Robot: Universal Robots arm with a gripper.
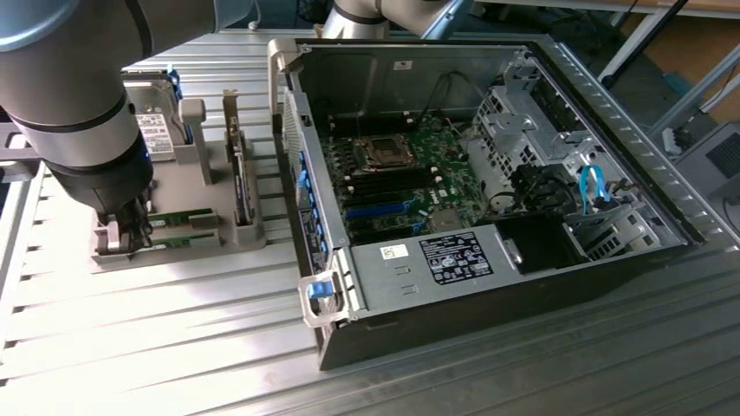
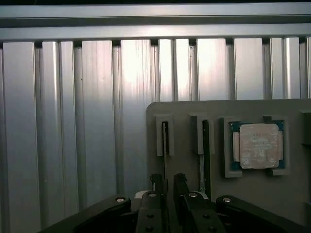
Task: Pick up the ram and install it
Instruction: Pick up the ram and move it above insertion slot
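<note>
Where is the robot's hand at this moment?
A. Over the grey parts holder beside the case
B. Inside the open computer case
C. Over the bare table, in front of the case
A: the hand hangs over the grey parts holder, which stands outside the computer case, on the exterior view's left of it.

An open computer case (image 1: 347, 78) is seen on the slatted desk (image 1: 151, 347), beside a grey holder (image 2: 252, 191) in which a square silver processor chip (image 2: 257, 145) is seated.
</note>
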